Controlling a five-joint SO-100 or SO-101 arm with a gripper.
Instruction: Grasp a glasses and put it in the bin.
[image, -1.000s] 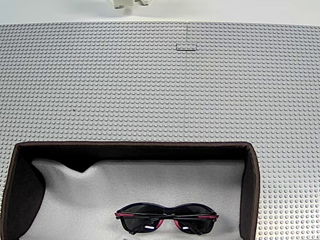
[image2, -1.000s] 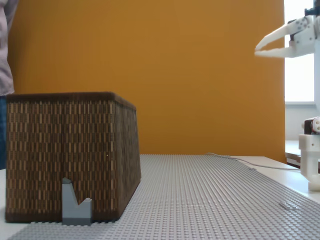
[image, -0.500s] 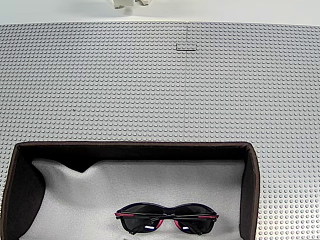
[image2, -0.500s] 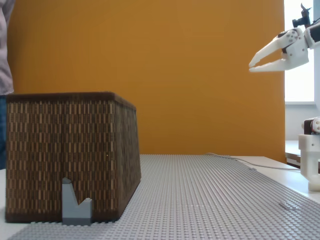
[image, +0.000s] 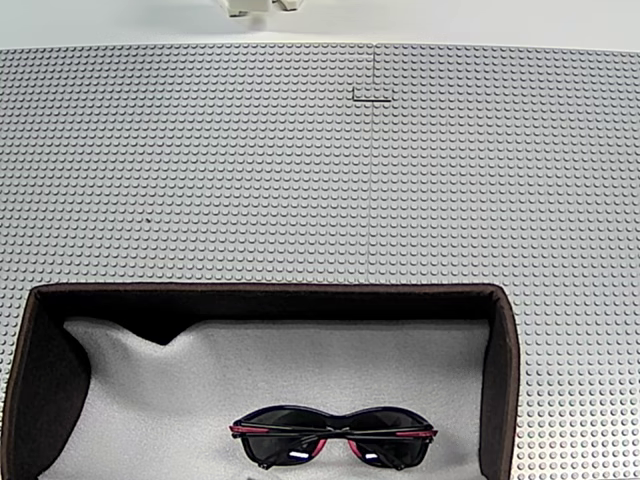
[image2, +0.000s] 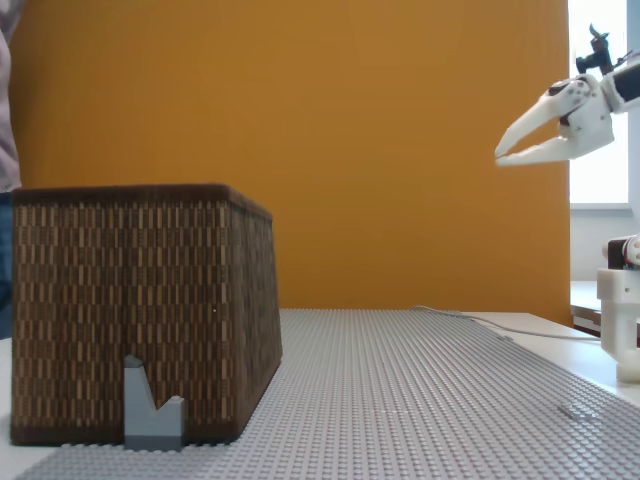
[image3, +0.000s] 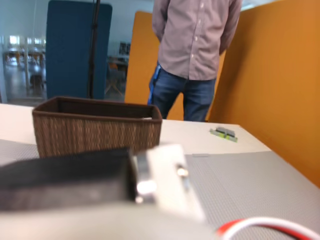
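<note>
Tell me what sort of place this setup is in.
Probably an open office or lab space: tall orange partition panels, a blue divider panel with desks behind it, and a grey studded baseplate work surface holding the brown woven bin, with a person in a shirt and jeans standing by.

The glasses (image: 333, 436), dark-lensed with a black frame and red accents, lie folded on the white lining inside the bin (image: 500, 370). The brown woven bin (image2: 140, 310) stands upright on the studded desk (image: 300, 170), at its near edge in the top-down fixed view.
</note>
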